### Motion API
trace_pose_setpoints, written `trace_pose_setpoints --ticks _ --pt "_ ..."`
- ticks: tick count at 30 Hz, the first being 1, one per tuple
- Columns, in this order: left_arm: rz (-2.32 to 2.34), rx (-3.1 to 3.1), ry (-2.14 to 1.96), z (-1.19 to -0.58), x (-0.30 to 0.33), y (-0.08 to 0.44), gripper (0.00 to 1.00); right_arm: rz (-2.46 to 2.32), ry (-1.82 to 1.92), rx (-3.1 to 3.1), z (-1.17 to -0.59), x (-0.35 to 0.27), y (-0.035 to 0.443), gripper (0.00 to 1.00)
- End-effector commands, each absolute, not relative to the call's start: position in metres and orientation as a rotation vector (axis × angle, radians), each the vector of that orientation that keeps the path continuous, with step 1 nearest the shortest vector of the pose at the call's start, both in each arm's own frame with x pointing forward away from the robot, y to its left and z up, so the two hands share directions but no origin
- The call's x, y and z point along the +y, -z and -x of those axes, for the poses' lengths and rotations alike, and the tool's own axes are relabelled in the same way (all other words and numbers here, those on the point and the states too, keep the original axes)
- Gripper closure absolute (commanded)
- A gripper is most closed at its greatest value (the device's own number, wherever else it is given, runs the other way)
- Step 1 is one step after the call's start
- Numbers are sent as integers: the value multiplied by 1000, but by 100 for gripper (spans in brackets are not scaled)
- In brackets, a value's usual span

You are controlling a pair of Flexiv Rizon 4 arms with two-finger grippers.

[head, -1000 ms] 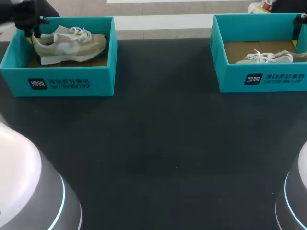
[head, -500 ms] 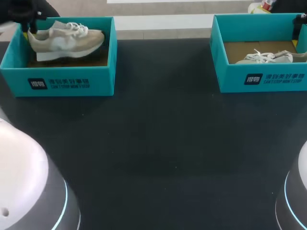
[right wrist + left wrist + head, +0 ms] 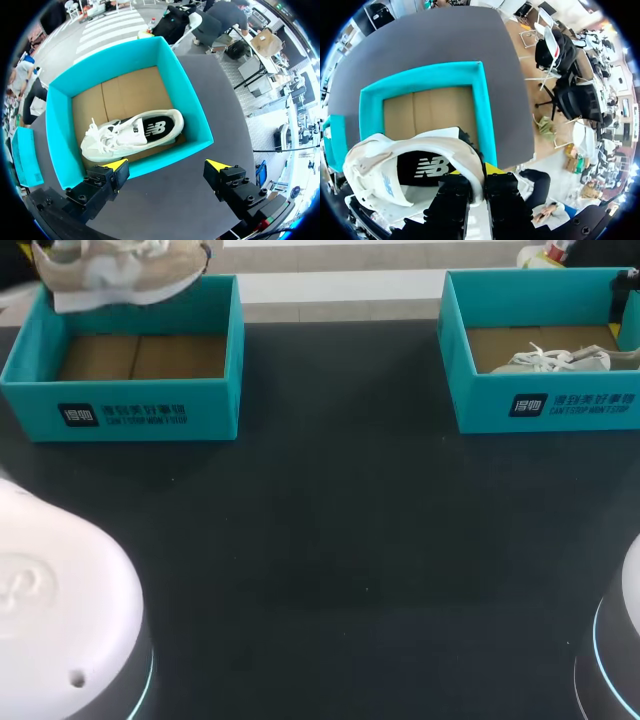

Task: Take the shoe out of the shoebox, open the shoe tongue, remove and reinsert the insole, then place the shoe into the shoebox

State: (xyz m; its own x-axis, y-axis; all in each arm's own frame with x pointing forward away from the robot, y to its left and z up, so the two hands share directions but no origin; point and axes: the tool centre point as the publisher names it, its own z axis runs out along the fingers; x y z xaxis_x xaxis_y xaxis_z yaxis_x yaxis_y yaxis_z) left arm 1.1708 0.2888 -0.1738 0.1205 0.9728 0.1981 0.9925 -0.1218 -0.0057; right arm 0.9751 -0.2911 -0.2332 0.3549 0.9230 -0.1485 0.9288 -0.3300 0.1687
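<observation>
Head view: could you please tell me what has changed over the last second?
The left gripper, shut on the heel of the beige shoe, has lifted it up out of the left shoebox, leaving the cardboard floor bare. The right shoebox and its white shoe stayed put.

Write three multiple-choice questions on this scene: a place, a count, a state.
1. Where is the beige shoe? A above the left shoebox B inside it C on the table
2. Shoes in the right shoebox? A none B one C two
3. The right gripper is: A shut on a shoe B shut on a box C open
1 A: the left gripper holds it over the empty box. 2 B: one white shoe lies there. 3 C: it stands wide, touching nothing.
</observation>
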Motion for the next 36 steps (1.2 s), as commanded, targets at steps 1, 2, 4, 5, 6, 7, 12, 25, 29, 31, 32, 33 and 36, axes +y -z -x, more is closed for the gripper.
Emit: trace_pose_setpoints --ticks 1,2,4,5,6,7,12,25,29,31,32,33,36 --pt "2339 -2037 354 -1116 291 126 100 -2392 35 1667 -975 -291 233 0" --pt "2339 -2037 354 -1116 291 126 100 -2392 35 1667 -975 -291 233 0" --pt "2339 -2037 354 -1116 291 126 100 -2392 35 1667 -975 -291 233 0" --pt "2339 -2037 354 -1116 291 126 100 -2392 35 1667 -975 -291 233 0" --pt "2339 -2037 354 -1116 291 126 100 -2392 35 1667 -975 -291 233 0" --pt "2339 -2037 354 -1116 291 126 100 -2392 35 1667 -975 -291 233 0" --pt "2339 -2037 354 -1116 291 126 100 -2392 35 1667 -975 -291 233 0" --pt "2335 -2011 397 -1113 287 127 100 -2392 35 1667 -975 -291 233 0" --pt "2336 -1974 459 -1085 271 121 100 -2392 35 1667 -975 -291 233 0" --pt "2308 -2002 425 -1074 267 118 100 -2392 35 1667 -975 -291 233 0" --pt "2289 -2011 465 -1066 264 114 100 -2392 35 1667 -975 -291 233 0" --pt "2272 -2027 467 -1059 261 111 100 -2392 35 1667 -975 -291 233 0" --pt "2240 -2047 445 -1043 254 106 100 -2392 35 1667 -975 -291 233 0"
